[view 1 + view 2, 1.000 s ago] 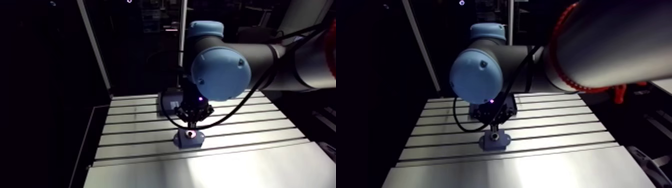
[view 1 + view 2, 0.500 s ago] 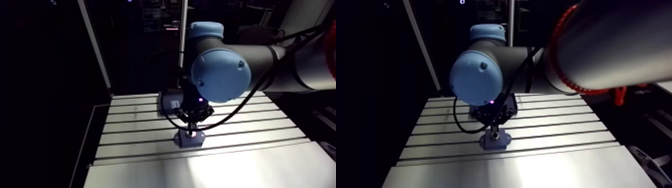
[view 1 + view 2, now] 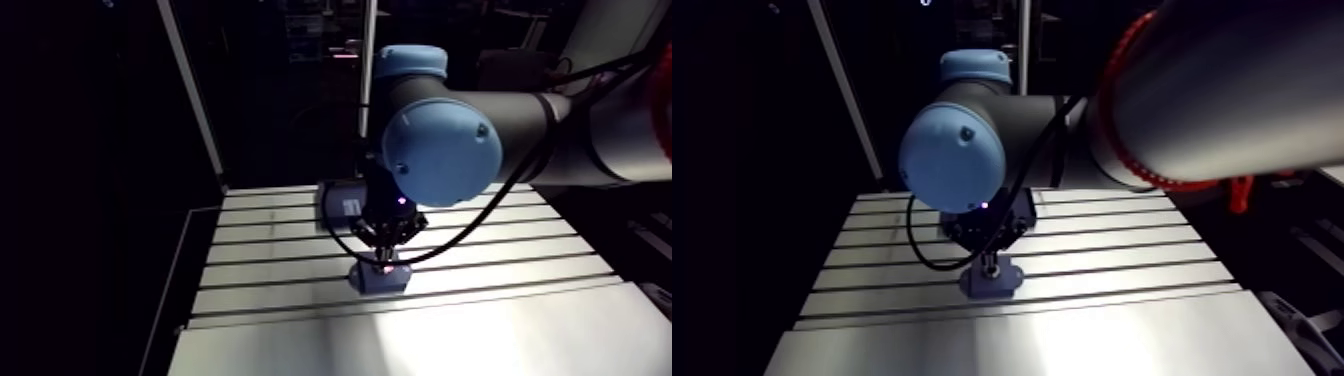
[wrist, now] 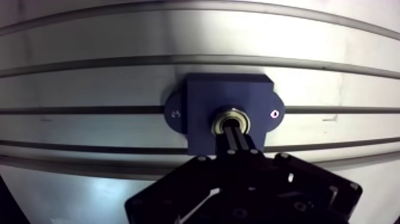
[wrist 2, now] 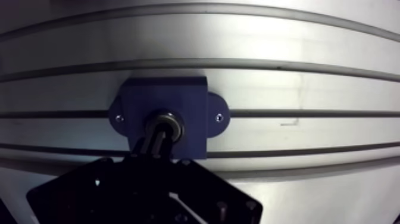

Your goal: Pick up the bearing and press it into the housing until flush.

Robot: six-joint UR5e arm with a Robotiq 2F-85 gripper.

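In the arm view the room around me is nearly black. The one strong light seems to fall from above and in front, washing the near strip of the tabletop [image 3: 480, 335] into white glare. In the wrist view the tabletop is evenly bright and its slots [image 4: 119, 60] bow toward the edges, while my fingers [image 4: 231, 142] show as a dark, shadowed mass with little detail.

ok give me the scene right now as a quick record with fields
table: slotted aluminium
housing: dark blue block with two ears, lying flat on the table over its slots
bearing: metal ring sitting in the housing's centre bore
claw: fingers shut together, tips down on the bearing
flush or not: cannot tell from these views
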